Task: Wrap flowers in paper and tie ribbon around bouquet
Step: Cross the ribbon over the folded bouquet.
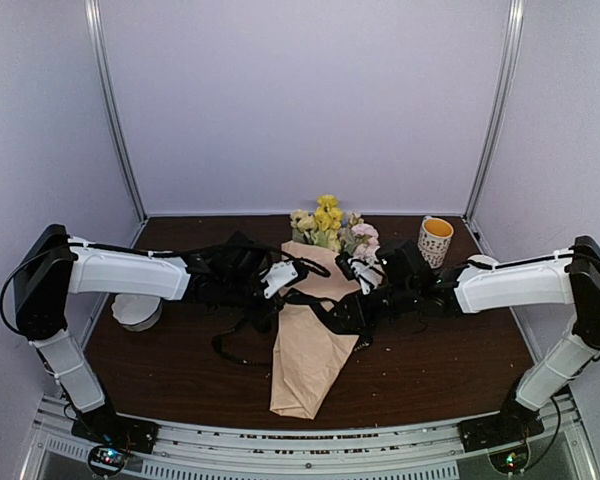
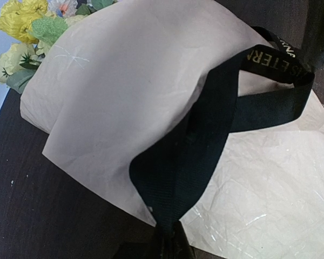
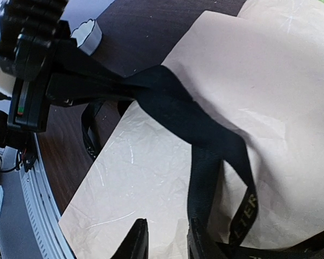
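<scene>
Starting at the narrow end of the bouquet [image 1: 302, 360], nearest the bases, I am seeing nothing binding it. So I am judging that a hard tug on the ribbon [image 2: 205, 140] could be dragging the cone sideways or letting the paper [image 3: 270, 81] spring apart.

Midway up the bouquet, the left gripper [image 2: 167, 245] is pinching the ribbon with its jaws pressed together. The band is rising from it across the paper's folded edge and looping back on itself. That loop is looking slack and twisted, and I am worrying it may be slipping off before any knot forms.

On the bouquet's other side, the right gripper [image 3: 164, 234] is hovering just above the paper, fingers spread, with paper showing between them. The ribbon is running down against one finger, not between the two, so closing here could be catching and tearing paper instead.

Beyond the bouquet's wide end the flowers [image 1: 325, 222] are poking out. A mug [image 1: 435, 240] is standing just right of them, near enough for the right arm to be knocking it.
</scene>
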`<state>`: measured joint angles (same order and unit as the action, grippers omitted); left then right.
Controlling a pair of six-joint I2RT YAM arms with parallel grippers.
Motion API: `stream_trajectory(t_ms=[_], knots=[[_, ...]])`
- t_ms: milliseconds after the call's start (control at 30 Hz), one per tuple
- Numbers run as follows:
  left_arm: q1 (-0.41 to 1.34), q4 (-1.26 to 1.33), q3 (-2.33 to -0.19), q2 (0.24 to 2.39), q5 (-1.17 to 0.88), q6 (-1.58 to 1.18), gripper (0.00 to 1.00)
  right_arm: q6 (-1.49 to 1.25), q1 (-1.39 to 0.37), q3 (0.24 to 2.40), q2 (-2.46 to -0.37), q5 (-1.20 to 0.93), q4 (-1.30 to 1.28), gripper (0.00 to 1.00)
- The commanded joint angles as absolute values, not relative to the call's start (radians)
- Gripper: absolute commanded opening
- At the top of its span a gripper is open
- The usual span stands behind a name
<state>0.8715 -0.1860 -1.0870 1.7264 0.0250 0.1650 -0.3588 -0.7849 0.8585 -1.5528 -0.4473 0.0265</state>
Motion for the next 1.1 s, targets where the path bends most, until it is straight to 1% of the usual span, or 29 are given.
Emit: stream_trajectory(t_ms=[0,200,533,600,633,700,767,800,867,1000,1067], knots=[[0.873,-0.158,-1.11,1.738,0.037,0.156,0.0,-0.329,-0.813,0.877,-1.585,-0.371,0.007,0.28],[0.872,-0.16,-1.112,1.738,0.032,0.154,0.0,-0.275,-0.813,0.984,-1.681,-0.324,-0.117,0.3],[0.873,-0.165,-1.113,1.738,0.033,0.163,0.0,-0.265,-0.813,0.981,-1.7,-0.308,-0.128,0.34],[0.873,-0.165,-1.113,1.739,0.032,0.164,0.0,-0.256,-0.813,0.991,-1.703,-0.299,-0.142,0.36],[0.873,-0.166,-1.113,1.739,0.031,0.163,0.0,-0.254,-0.813,1.002,-1.711,-0.291,-0.156,0.4],[0.873,-0.169,-1.113,1.74,0.032,0.164,0.0,-0.253,-0.814,1.015,-1.723,-0.292,-0.164,0.45],[0.873,-0.17,-1.112,1.74,0.032,0.164,0.0,-0.259,-0.814,1.016,-1.732,-0.302,-0.156,0.45],[0.873,-0.17,-1.111,1.74,0.033,0.163,0.0,-0.26,-0.815,1.017,-1.739,-0.302,-0.157,0.44],[0.873,-0.17,-1.112,1.74,0.035,0.164,0.0,-0.258,-0.817,1.021,-1.755,-0.303,-0.167,0.36],[0.873,-0.17,-1.111,1.738,0.036,0.165,0.0,-0.255,-0.827,1.016,-1.756,-0.342,-0.178,0.11],[0.873,-0.174,-1.11,1.739,0.035,0.169,0.0,-0.244,-0.831,1.008,-1.74,-0.401,-0.173,0.0]])
